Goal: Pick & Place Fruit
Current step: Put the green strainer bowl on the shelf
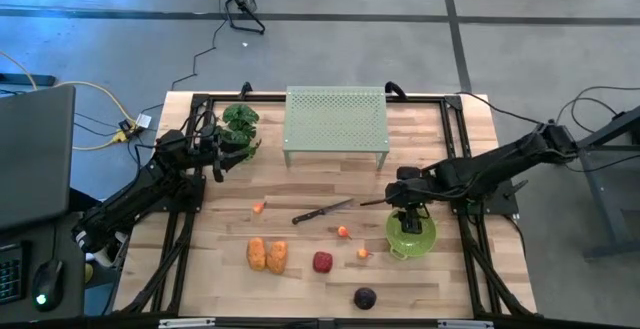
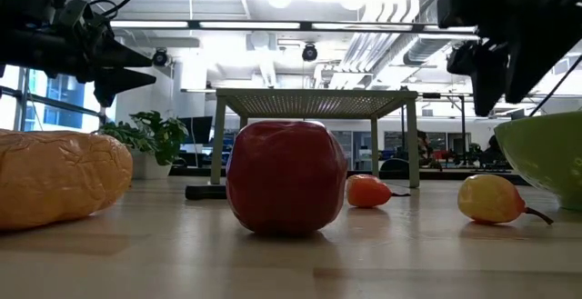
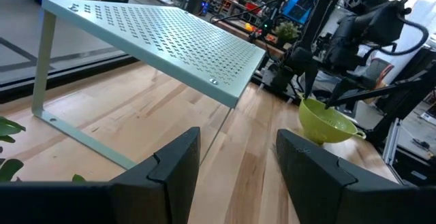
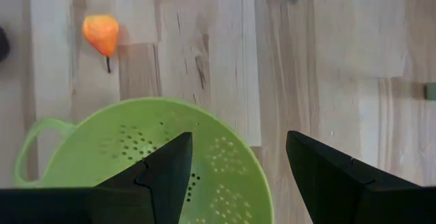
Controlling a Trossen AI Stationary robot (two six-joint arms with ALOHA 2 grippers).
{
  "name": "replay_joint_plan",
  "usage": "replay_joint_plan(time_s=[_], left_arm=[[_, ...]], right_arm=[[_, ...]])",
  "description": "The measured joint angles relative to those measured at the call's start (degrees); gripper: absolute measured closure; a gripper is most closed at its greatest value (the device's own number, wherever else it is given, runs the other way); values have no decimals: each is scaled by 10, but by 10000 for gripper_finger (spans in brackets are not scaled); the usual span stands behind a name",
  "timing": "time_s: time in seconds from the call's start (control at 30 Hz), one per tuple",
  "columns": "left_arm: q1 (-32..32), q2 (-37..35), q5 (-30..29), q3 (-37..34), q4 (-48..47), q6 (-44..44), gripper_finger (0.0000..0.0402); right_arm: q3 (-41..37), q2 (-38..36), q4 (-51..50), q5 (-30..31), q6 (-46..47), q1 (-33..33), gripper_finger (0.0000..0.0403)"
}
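Seven pieces of fruit lie loose on the desk (image 1: 430, 119) in the lower middle of the high view, none in the green colander (image 1: 411, 234). My right gripper (image 1: 409, 219) hangs over the colander, fingers spread and empty. Nearest it is a small orange-red piece (image 1: 362, 253), just left of the colander. My left gripper (image 1: 236, 157), also spread, waits in the upper left by the leafy bunch (image 1: 240, 117).
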Motion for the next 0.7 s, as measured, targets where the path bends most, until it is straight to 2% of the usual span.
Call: replay_joint_plan(time_s=[0.7], left_arm=[[0,0,0,0,-1,0,211]], right_arm=[[0,100,-1,-12,-5,-3,172]])
